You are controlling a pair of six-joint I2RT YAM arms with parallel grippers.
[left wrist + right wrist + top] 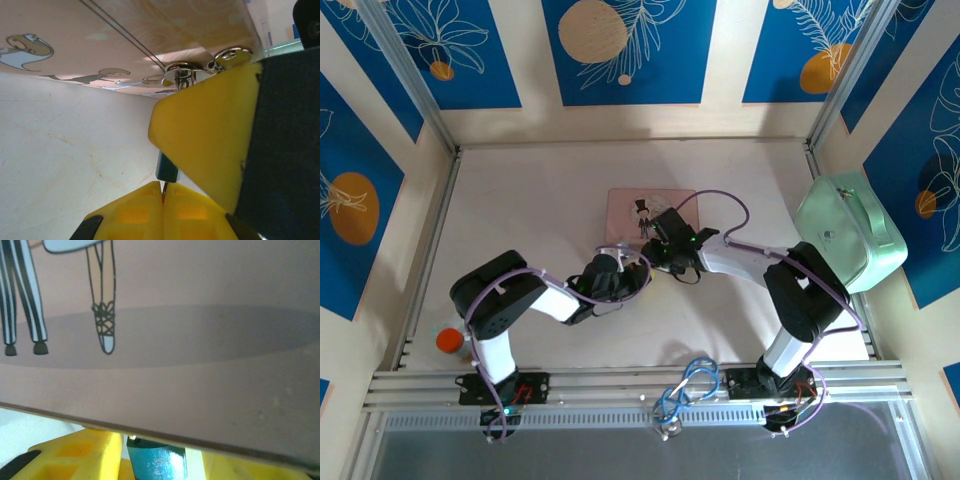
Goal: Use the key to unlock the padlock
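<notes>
Left gripper (pixel 163 201): pads pressed flat together; a thin metal tip (pixel 164 189) is pinched at the seam and points up at the padlock. Whether it is the key cannot be told.
Right gripper (pixel 662 234): seen over the near edge of the pink box (pixel 628 205). Yellow fingers (pixel 75 456) are parted, one on each side of the padlock. Whether they press on it cannot be told.
Padlock (pixel 156 463): small teal body, hung just under the box's front edge, between the right fingers. In the left wrist view it is seen below the box's silver clasp (pixel 181 73) and against a large yellow finger (pixel 205 135).
Pink box: lies flat mid-table, drawn figures on the lid.
Arms: both are bent inward and meet at the box's near side, the left one from the lower left.
Table (pixel 540 200): pale top.
Other items: a mint-green case (pixel 850 235) is at the right wall; an orange-capped thing (pixel 448 341) is near the left base. Both are well apart from the box.
</notes>
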